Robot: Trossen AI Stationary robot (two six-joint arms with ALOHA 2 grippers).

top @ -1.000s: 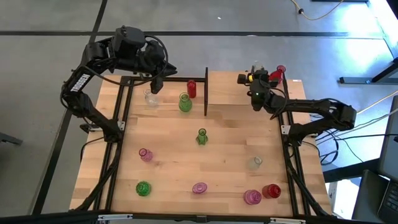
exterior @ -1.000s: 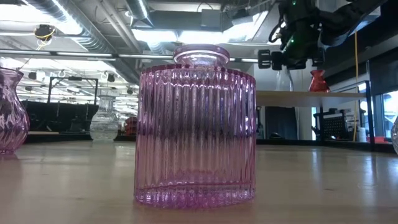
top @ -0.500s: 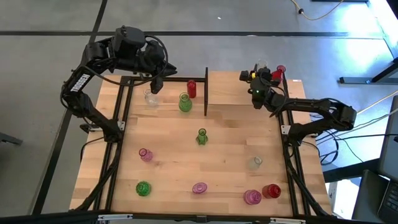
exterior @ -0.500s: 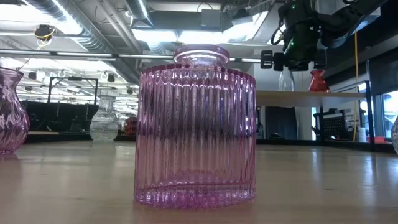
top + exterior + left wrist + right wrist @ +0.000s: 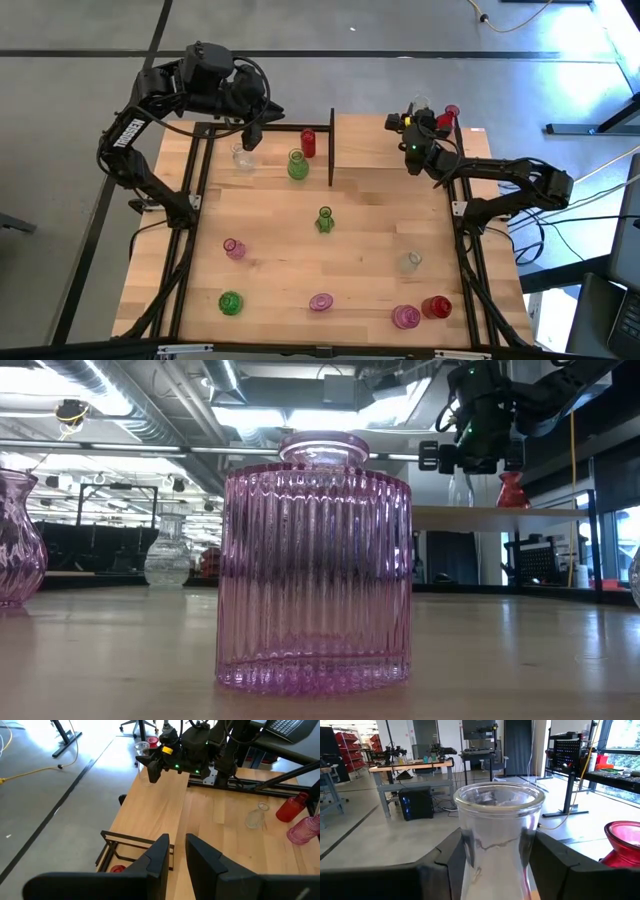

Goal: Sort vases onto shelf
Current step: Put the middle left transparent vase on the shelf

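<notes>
Going left to right in the high view:

- **Left side of the table:** a green vase sits at the near-left of the table. A small pink vase is just behind it.
- **Left gripper:** the left gripper hangs over the far-left corner, right above a clear ribbed vase. In the left wrist view its fingers have a narrow gap between them and nothing in it.
- **Beside the black post:** next to the ribbed vase you get a big green vase and a red cylinder vase. Both are close to the black post.
- **Middle of the table:** a slim green vase stands upright, and a flat pink vase is near the front edge.
- **Near-right:** a ribbed pink vase is just beside a red vase. A pale clear vase is behind them.
- **Shelf:** the shelf is the raised board at the far right.
- **Right gripper:** the right gripper is at the shelf's back edge, around the neck of a tall clear vase. In the low view that vase stands upright on the board.
- **Right gripper fingers:** its fingers sit either side of the glass, very close. You cannot tell whether they pinch it or are just off it.
- **Beside the tall clear vase:** a red flared vase stands just next to it on the shelf.
</notes>
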